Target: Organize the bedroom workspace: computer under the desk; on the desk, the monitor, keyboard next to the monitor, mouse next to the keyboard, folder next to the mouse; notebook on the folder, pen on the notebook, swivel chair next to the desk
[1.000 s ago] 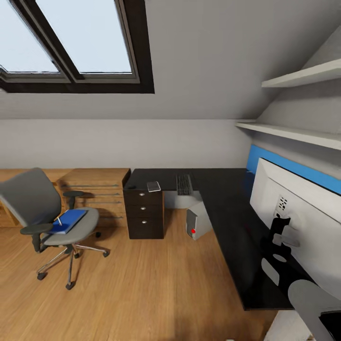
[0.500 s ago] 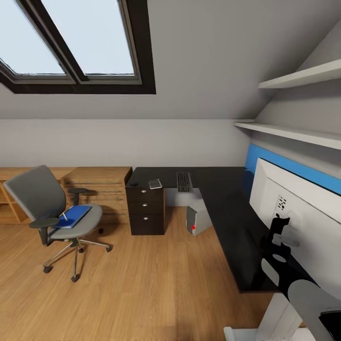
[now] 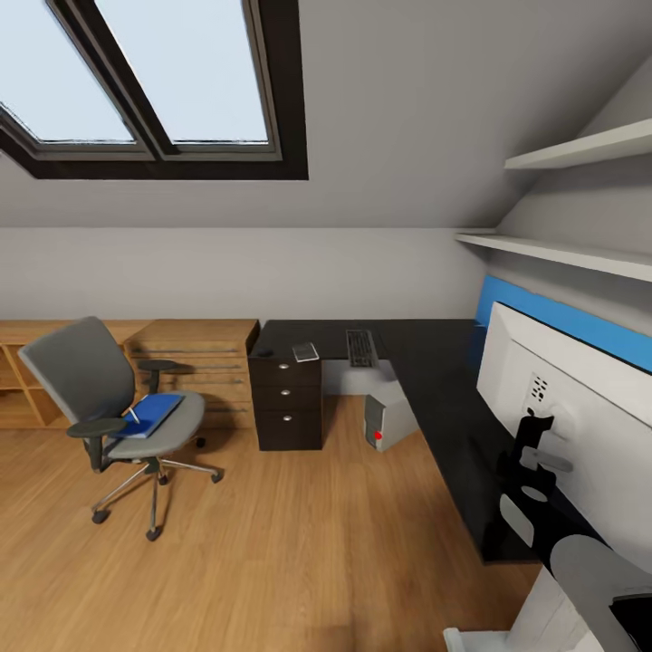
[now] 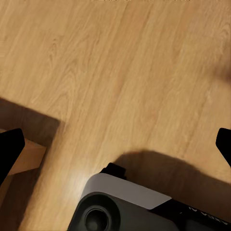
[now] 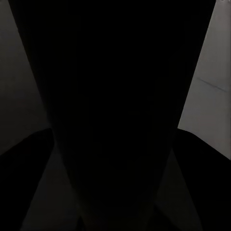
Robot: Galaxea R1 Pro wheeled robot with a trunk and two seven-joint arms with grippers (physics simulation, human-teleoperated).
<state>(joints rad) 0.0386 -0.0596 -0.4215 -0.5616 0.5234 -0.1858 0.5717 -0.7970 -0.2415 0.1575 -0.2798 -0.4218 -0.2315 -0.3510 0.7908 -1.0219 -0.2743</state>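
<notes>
Above the wood floor, left claw spread wide.

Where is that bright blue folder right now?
In the head view, the folder lies on the seat of the swivel chair at the left, on the wood floor, apart from the desk.

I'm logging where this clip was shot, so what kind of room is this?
Probably an attic home office or study: a skylight in a sloped ceiling, a black L-shaped desk with a monitor, and a swivel chair on wood flooring.
</notes>
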